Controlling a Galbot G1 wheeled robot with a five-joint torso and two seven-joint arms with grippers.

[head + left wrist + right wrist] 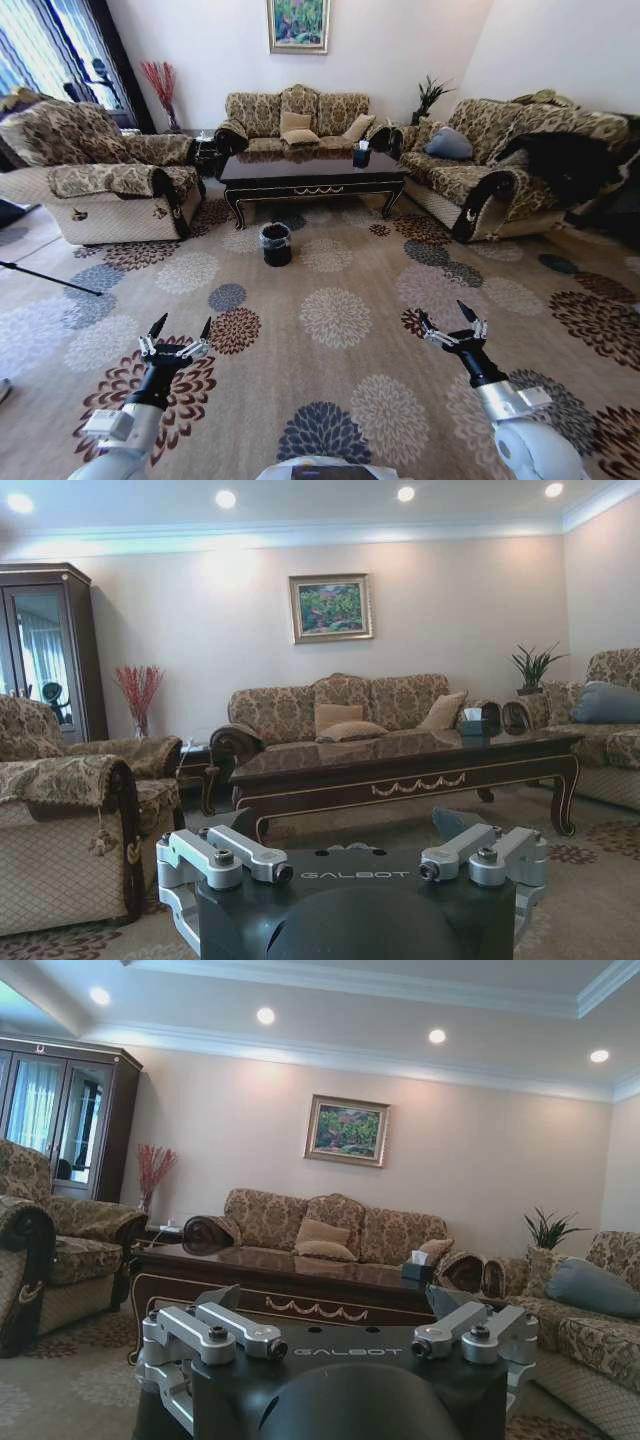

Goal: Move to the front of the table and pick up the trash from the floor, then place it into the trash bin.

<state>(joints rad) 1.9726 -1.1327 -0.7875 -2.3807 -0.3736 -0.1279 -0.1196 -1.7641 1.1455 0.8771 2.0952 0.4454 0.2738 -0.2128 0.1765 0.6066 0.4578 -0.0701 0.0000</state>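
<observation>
The long dark table (310,168) with gold trim stands across the room, in front of the back sofa. The small black trash bin (276,243), lined with a clear bag, sits on the carpet just before the table's front edge. I cannot make out the trash among the carpet's flower patterns. My left gripper (183,323) hovers open over the near carpet at the lower left. My right gripper (442,311) is open at the lower right. Both are far from the bin. The table also appears in the left wrist view (400,765) and the right wrist view (300,1290).
Patterned sofas surround the table on the left (100,180), at the back (295,120) and on the right (500,170). A dark tissue box (361,155) stands on the table. A thin dark rod (50,278) lies at the left. Wide carpet (335,320) separates me from the bin.
</observation>
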